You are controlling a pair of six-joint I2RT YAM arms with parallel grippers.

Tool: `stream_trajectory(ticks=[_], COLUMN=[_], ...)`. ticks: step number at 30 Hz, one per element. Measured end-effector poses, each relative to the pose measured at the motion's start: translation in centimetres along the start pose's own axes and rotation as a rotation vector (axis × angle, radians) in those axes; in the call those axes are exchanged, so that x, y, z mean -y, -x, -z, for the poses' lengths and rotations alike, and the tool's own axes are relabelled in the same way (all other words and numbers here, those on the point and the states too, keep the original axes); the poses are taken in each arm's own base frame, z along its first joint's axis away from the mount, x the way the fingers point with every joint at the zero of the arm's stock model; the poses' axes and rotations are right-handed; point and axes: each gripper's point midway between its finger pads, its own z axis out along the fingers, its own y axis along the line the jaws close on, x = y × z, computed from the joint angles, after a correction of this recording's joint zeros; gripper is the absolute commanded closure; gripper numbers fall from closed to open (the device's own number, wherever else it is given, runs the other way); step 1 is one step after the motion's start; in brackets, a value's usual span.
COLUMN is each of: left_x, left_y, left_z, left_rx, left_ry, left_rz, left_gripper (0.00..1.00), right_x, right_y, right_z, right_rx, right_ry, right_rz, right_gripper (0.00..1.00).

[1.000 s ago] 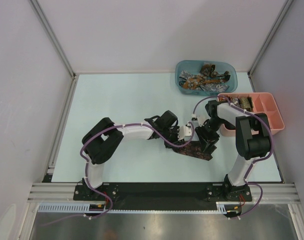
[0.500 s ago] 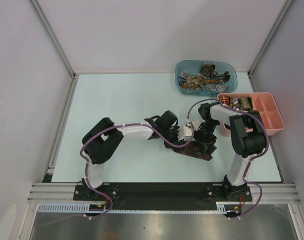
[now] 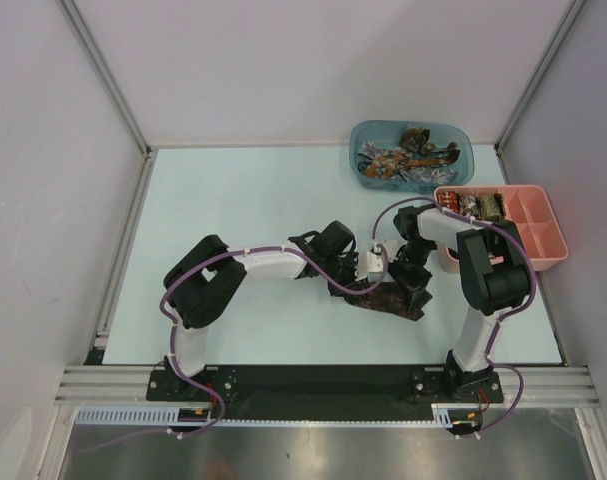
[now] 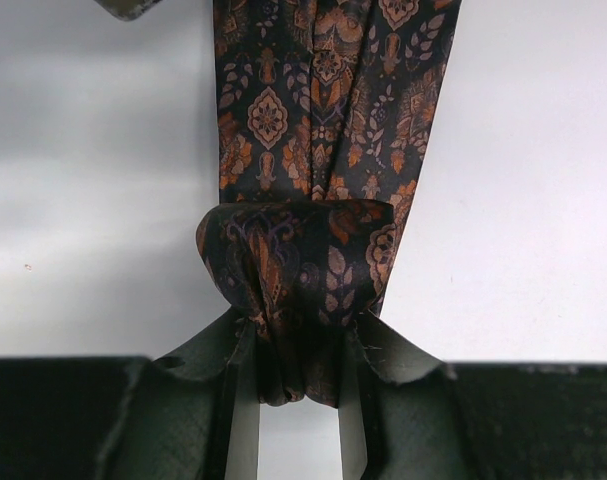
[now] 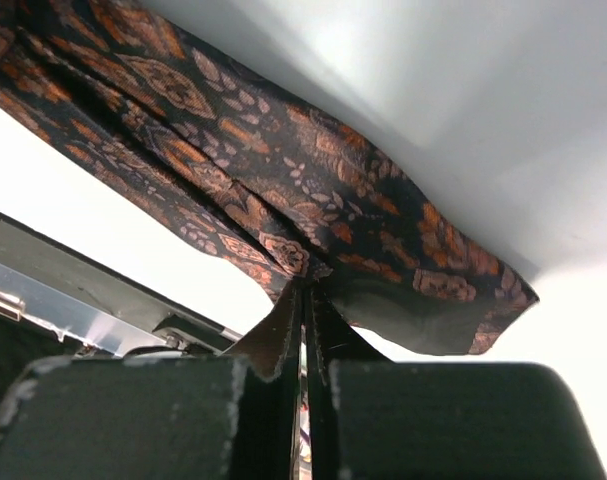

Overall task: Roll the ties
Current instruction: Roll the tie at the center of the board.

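The right arm (image 3: pixel 493 282) has leaned in closer. The left fingers (image 4: pixel 391 350) pinch the rolled end of the tie (image 4: pixel 313 120). The right fingers (image 5: pixel 268 345) pinch its edge, with the tie stretched between them.

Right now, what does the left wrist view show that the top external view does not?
Only the left wrist view: the left pincer shut on a folded bunch of the tie, and its orange leaf and medallion pattern. Only the top external view: the right pincer at the tie, the blue tub and the pink tray. Both: the dark tie on the table.
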Motion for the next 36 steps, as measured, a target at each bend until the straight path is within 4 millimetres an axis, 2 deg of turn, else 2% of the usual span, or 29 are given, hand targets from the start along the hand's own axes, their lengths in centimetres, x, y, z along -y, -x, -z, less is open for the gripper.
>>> stream_trajectory(ticks=[3, 10, 15, 21, 29, 36], left_x=[0.0, 0.0, 0.0, 0.0, 0.0, 0.0], left_y=[0.0, 0.0, 0.0, 0.0, 0.0, 0.0], left_z=[0.0, 0.0, 0.0, 0.0, 0.0, 0.0], left_rx=[0.0, 0.0, 0.0, 0.001, 0.002, 0.002], left_ry=[0.0, -0.002, -0.002, -0.004, -0.006, -0.007], left_rz=[-0.001, -0.008, -0.009, -0.01, -0.014, -0.015], left_gripper=[0.85, 0.85, 0.85, 0.85, 0.85, 0.86], right_x=[0.1, 0.4, 0.5, 0.3, 0.0, 0.1], right_y=[0.3, 2.3, 3.0, 2.4, 0.6, 0.1], right_z=[0.6, 2.8, 3.3, 3.2, 2.1, 1.8], right_rx=[0.003, 0.052, 0.046, 0.012, -0.048, -0.066], right_ry=[-0.008, -0.03, -0.025, -0.011, 0.006, 0.008], right_rz=[0.005, 0.035, 0.038, 0.034, 0.027, 0.022], right_gripper=[1.0, 0.98, 0.96, 0.89, 0.87, 0.82])
